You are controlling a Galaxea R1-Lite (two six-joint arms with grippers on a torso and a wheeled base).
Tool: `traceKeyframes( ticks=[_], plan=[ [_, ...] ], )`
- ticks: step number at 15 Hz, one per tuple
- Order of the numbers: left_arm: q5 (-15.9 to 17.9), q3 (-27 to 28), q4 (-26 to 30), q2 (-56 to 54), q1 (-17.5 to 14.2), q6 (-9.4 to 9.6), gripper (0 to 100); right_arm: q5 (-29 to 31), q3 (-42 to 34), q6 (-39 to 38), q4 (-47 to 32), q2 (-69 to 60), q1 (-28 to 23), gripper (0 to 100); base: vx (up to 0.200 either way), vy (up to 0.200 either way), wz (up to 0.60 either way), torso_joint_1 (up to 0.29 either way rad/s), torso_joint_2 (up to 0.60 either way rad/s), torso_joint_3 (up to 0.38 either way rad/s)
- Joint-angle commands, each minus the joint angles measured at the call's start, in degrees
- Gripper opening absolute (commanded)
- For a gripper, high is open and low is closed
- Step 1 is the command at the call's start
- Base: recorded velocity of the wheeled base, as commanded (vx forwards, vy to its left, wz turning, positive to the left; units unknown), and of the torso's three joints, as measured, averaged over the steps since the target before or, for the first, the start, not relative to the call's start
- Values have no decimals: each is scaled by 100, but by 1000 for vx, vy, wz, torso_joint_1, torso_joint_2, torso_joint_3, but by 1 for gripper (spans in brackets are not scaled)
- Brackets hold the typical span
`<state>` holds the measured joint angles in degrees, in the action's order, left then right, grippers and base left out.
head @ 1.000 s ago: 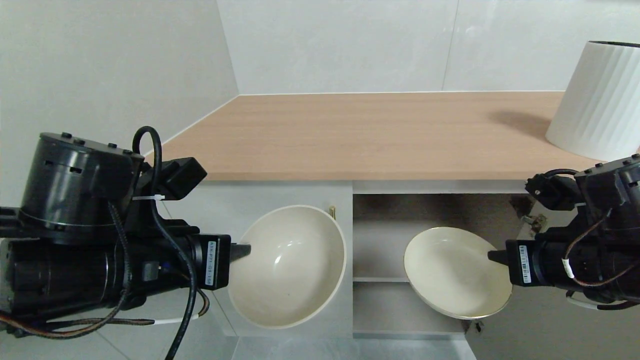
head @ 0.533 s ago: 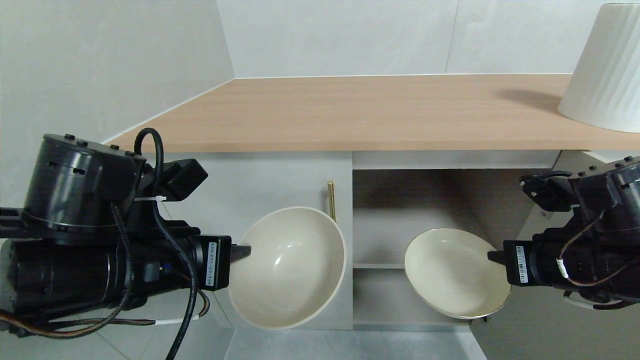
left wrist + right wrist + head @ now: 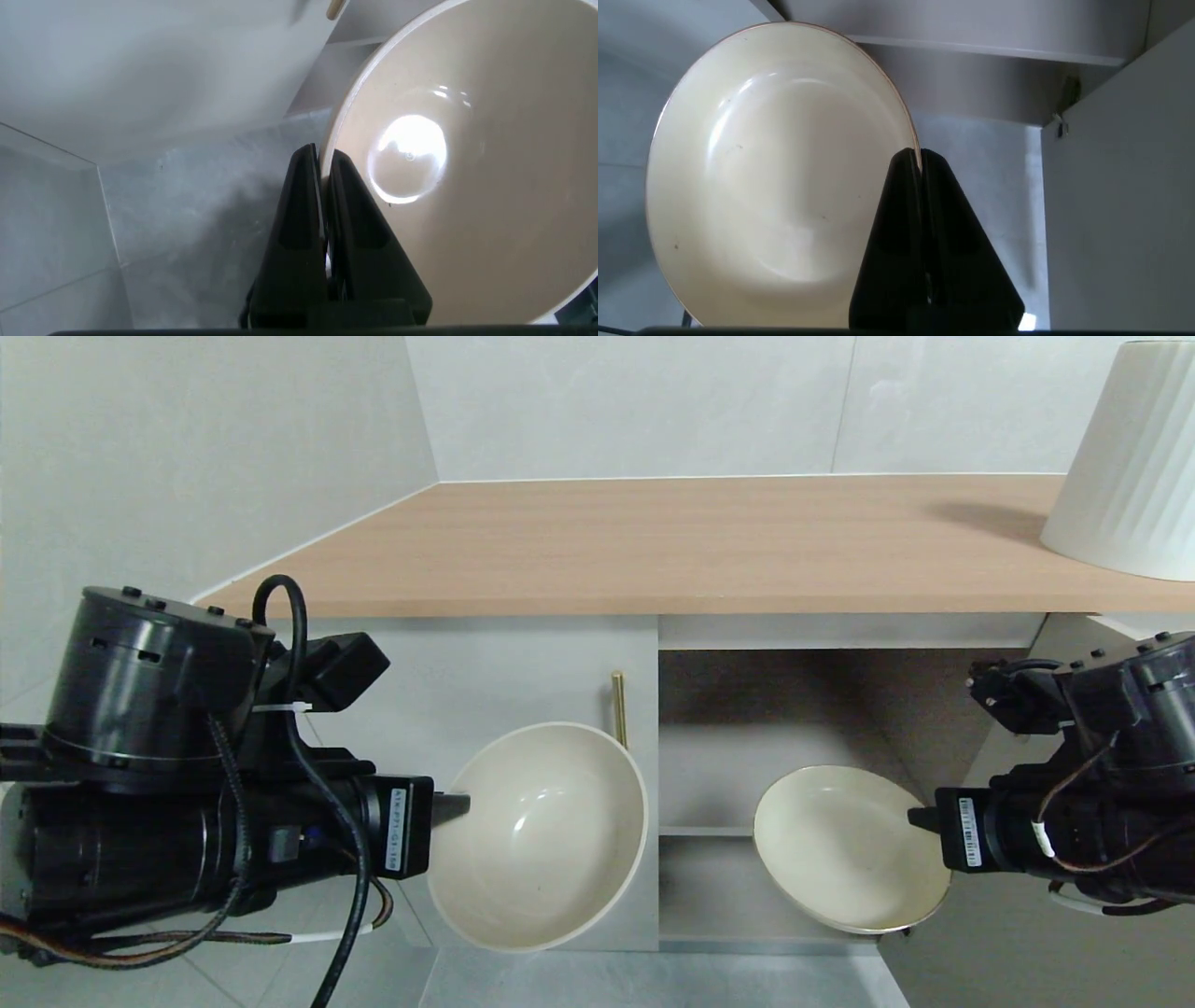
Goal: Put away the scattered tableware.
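Gripping bowl point(image 3: 541, 840) rim: left gripper point(image 3: 457, 805) | right gripper point(image 3: 915, 817) clamped on plate point(image 3: 840, 849) | plate apparently before shelf point(image 3: 705, 832) of open cabinet point(image 3: 747, 691)

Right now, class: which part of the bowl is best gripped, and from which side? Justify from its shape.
The thin rim of the bowl, from the robot's left, a finger each side, as the left gripper does. Its round body looks too wide for the jaws.
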<state>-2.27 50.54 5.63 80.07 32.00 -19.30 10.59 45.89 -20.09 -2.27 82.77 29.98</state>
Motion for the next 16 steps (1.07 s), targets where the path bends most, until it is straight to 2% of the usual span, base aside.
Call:
traceKeyframes(
  ticks=[1,4,8,13,16],
  plan=[
    [-2,-9,-1,18,8,-4,0,4,-18,5,-2,239,35,0,0,0,0,0,0,0],
    [-2,-9,-1,18,8,-4,0,250,-36,75,-2,846,61,0,0,0,0,0,0,0],
    [7,-18,-1,18,8,5,0,294,-18,40,60,1768,114,0,0,0,0,0,0,0],
    [7,-44,-9,18,70,5,0,452,35,-136,868,2735,-150,0,0,0,0,0,0,0],
    [7,-44,-9,26,70,5,0,470,263,-672,1624,3465,-449,0,0,0,0,0,0,0]
  ],
)
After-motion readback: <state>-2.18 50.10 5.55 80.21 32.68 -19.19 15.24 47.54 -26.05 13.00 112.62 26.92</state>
